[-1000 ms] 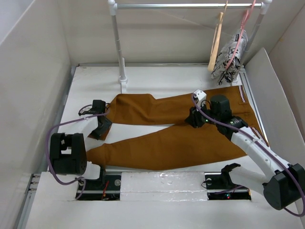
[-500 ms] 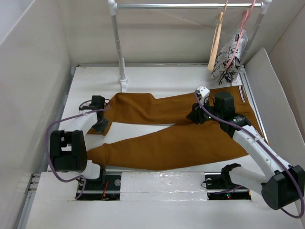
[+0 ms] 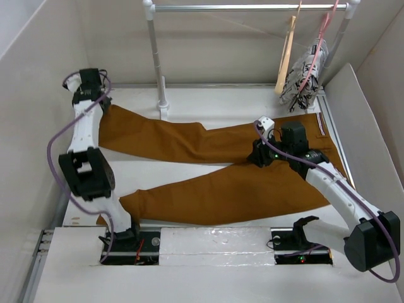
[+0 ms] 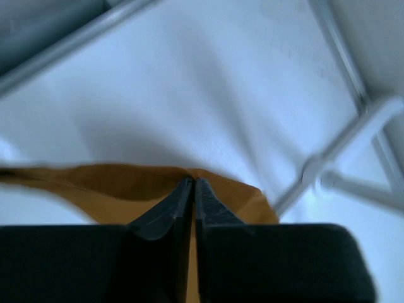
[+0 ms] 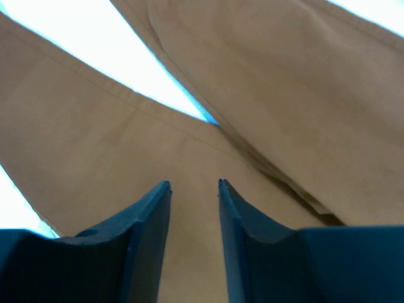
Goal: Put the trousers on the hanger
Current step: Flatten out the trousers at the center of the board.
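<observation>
One pair of rust-brown fabric trousers (image 3: 221,189) lies in front of the white-posted clothes rail with a metal bar (image 3: 153,57). Two hangers hang from that rail's right end: one light tan wooden hanger (image 3: 287,53) and one thin pink hanger (image 3: 323,35). One black-and-white patterned cloth (image 3: 303,79) hangs there too. Two white-and-black robot arms, the left arm (image 3: 85,136) and the right arm (image 3: 331,186), reach toward the rail.

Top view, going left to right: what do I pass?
The left claw pinching the trousers → white rack post → right claw → wooden hanger → patterned cloth.
</observation>
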You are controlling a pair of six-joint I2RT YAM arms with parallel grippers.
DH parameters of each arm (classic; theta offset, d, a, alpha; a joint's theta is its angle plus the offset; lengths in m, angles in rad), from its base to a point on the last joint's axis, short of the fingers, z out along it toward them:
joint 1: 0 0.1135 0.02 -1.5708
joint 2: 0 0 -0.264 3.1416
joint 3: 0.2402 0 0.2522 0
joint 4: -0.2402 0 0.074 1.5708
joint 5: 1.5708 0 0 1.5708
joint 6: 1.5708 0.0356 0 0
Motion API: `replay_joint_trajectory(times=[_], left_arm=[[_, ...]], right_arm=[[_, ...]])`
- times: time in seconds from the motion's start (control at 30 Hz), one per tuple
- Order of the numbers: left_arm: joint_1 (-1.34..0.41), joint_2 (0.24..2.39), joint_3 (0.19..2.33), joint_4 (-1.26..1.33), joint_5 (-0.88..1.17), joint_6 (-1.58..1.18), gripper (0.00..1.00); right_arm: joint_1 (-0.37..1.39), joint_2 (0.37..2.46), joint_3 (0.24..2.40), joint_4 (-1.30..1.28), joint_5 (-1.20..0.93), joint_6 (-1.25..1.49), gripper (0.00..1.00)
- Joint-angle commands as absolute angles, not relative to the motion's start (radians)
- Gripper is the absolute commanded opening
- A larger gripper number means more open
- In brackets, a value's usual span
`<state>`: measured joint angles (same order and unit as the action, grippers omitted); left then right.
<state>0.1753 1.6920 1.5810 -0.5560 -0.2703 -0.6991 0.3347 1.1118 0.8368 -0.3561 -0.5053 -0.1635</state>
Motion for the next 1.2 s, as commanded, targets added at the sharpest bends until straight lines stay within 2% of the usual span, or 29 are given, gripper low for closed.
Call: replay_joint_trajectory(times=[0.0, 0.03, 0.07, 0.13, 0.2, 0.23, 0.3, 0.33, 0.37, 0.47, 0.5, 0.53, 0.63, 0.8, 0.9, 0.93, 0.97, 1.0, 1.03, 1.1, 1.17], left_arm=[[0.236, 1.882, 1.846, -0.659, -0.319, -0.664, 0.08], [0.236, 1.979, 1.923, -0.731, -0.321, -0.654, 0.37], [0.245, 2.006, 2.022, -0.754, -0.336, -0.644, 0.52], [0.245, 1.999, 1.99, -0.732, -0.345, -0.647, 0.78], [0.255, 1.968, 1.922, -0.703, -0.322, -0.661, 0.82], [0.255, 1.918, 1.881, -0.662, -0.313, -0.667, 0.82], [0.229, 1.841, 1.69, -0.594, -0.302, -0.675, 0.81], [0.219, 1.756, 1.61, -0.519, -0.299, -0.676, 0.79], [0.219, 1.715, 1.469, -0.485, -0.304, -0.681, 0.79], [0.232, 1.589, 1.23, -0.407, -0.241, -0.739, 0.74], [0.247, 1.566, 1.177, -0.388, -0.201, -0.744, 0.73], [0.258, 1.53, 1.079, -0.34, -0.177, -0.747, 0.72], [0.258, 1.537, 0.981, -0.283, -0.15, -0.742, 0.72], [0.258, 1.679, 1.031, -0.324, -0.149, -0.739, 0.72], [0.258, 1.775, 1.063, -0.321, -0.173, -0.741, 0.58], [0.258, 1.782, 1.072, -0.315, -0.178, -0.741, 0.35], [0.268, 1.79, 1.089, -0.308, -0.161, -0.738, 0.23], [0.287, 1.801, 1.098, -0.305, -0.15, -0.736, 0.16], [0.299, 1.812, 1.106, -0.308, -0.141, -0.733, 0.0], [0.319, 1.819, 1.123, -0.316, -0.137, -0.733, 0.0], [0.357, 1.809, 1.126, -0.308, -0.133, -0.721, 0.0]], right_arm=[[0.339, 1.1, 0.891, -0.397, -0.508, -0.199, 0.43], [0.351, 1.095, 0.894, -0.411, -0.502, -0.205, 0.48], [0.351, 1.091, 0.896, -0.435, -0.497, -0.212, 0.51], [0.386, 1.08, 0.9, -0.455, -0.468, -0.227, 0.54], [0.405, 1.072, 0.9, -0.482, -0.415, -0.236, 0.52], [0.405, 1.071, 0.888, -0.479, -0.407, -0.238, 0.32], [0.414, 1.078, 0.879, -0.474, -0.405, -0.241, 0.05], [0.414, 1.084, 0.874, -0.471, -0.406, -0.244, 0.0], [0.414, 1.098, 0.874, -0.469, -0.41, -0.245, 0.0], [0.425, 1.1, 0.89, -0.482, -0.4, -0.249, 0.01], [0.434, 1.088, 0.89, -0.482, -0.381, -0.249, 0.09], [0.434, 1.077, 0.89, -0.486, -0.364, -0.249, 0.28], [0.407, 1.063, 0.855, -0.491, -0.311, -0.239, 0.55], [0.379, 1.103, 0.856, -0.488, -0.376, -0.241, 0.58], [0.353, 1.063, 0.868, -0.523, -0.251, -0.212, 0.57], [0.332, 1.046, 0.873, -0.532, -0.218, -0.2, 0.57], [0.248, 1.026, 0.871, -0.532, -0.207, -0.19, 0.57], [0.192, 1.022, 0.867, -0.523, -0.242, -0.186, 0.57], [0.133, 1.023, 0.859, -0.512, -0.273, -0.183, 0.57], [-0.046, 1.058, 0.856, -0.467, -0.337, -0.18, 0.58], [-0.156, 1.103, 0.882, -0.442, -0.374, -0.175, 0.65]])
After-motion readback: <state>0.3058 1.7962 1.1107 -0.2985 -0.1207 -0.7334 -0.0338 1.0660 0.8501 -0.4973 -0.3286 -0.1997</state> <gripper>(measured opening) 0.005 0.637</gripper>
